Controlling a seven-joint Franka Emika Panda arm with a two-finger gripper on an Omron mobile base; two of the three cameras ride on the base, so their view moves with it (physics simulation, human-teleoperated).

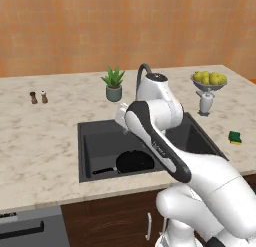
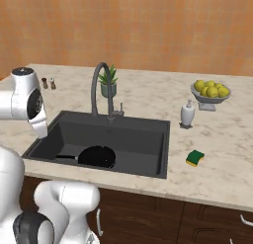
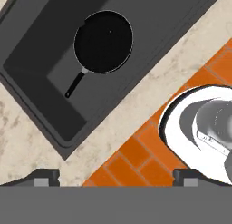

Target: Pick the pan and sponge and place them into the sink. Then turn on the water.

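Note:
The black pan (image 1: 132,162) (image 2: 97,156) (image 3: 103,41) lies flat on the floor of the dark grey sink (image 1: 100,141) (image 2: 133,134) (image 3: 41,96), near its front. Its thin handle points left in the base views. The green and yellow sponge (image 1: 235,137) (image 2: 195,158) rests on the counter to the right of the sink. My gripper (image 3: 116,177) hangs high above the sink's front edge, looking straight down, open with nothing between its fingers. The arched faucet (image 2: 99,85) stands behind the basin. The water is out of view.
A potted plant (image 1: 113,83) stands behind the sink. A bowl of yellow-green fruit (image 1: 209,80) and a soap dispenser (image 1: 205,102) sit at the back right. Two small shakers (image 1: 38,97) are at the back left. Orange floor tiles (image 3: 136,159) lie below the counter edge.

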